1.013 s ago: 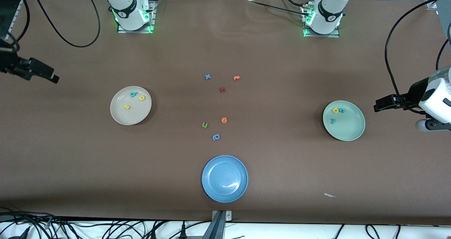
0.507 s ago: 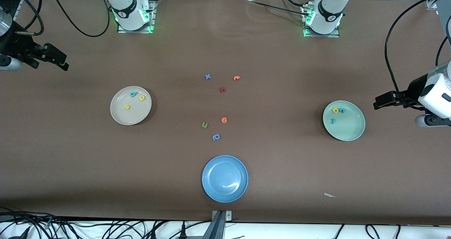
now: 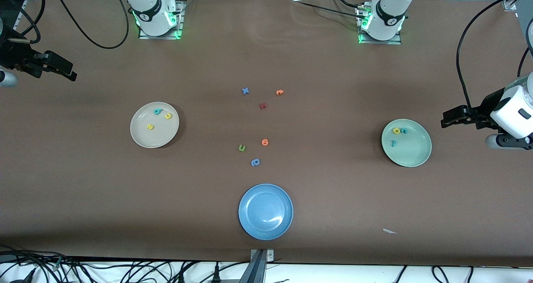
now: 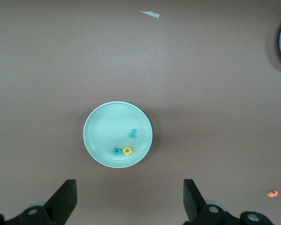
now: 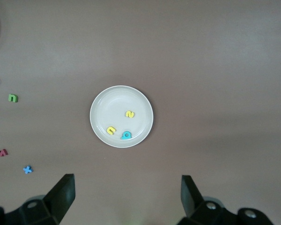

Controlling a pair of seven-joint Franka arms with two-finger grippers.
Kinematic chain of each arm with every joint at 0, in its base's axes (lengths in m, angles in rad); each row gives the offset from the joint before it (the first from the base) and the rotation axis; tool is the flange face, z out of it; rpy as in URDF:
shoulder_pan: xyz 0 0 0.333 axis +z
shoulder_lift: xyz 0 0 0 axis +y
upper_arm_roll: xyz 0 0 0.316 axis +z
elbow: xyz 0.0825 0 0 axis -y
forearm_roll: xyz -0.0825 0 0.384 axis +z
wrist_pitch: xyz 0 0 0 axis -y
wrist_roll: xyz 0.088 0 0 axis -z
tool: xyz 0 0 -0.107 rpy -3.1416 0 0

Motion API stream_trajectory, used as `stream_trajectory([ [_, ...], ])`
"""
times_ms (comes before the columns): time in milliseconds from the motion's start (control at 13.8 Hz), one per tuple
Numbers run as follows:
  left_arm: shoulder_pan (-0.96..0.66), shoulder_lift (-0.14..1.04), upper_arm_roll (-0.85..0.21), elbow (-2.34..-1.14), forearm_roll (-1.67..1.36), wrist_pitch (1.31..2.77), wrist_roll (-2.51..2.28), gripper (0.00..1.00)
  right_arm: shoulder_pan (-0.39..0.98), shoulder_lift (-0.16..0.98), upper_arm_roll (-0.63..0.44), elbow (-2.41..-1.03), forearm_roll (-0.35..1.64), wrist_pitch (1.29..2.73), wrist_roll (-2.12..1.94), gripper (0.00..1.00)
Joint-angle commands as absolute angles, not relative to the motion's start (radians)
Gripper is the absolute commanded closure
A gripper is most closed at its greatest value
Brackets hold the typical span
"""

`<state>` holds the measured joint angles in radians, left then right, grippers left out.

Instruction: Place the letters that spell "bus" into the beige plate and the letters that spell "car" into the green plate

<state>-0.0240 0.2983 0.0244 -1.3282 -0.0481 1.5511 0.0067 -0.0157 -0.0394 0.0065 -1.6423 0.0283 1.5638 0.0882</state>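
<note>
Presently: round cream-beige plate [image 3: 154, 125] holds foam b, u, s; mint-green plate [image 3: 406, 143] holds c, a, r; left gripper [image 3: 452, 119] and right gripper [image 3: 62, 69], jaws released, empty, need only hold clear at worktop ends.

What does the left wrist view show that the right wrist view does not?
Only the left wrist view shows the round pale green plate holding a teal "c", yellow "a" and thin teal "r", plus a white paper scrap.

Only the right wrist view shows the round beige plate with a teal "b", yellow "u" and yellow "s".

Both show brown table and open gripper fingers.
</note>
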Motion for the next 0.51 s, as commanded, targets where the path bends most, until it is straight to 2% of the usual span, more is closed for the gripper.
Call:
stream_trajectory([
  [0, -0.018, 0.273, 0.015, -1.353, -0.023, 1.555, 0.031, 0.0, 0.003, -0.037, -0.012, -1.628, 0.045, 1.562, 0.091, 0.0],
  [434, -0.017, 0.273, 0.017, -1.353, -0.025, 1.555, 0.031, 0.0, 0.017, -0.026, -0.008, -1.621, 0.037, 1.557, 0.097, 0.0],
])
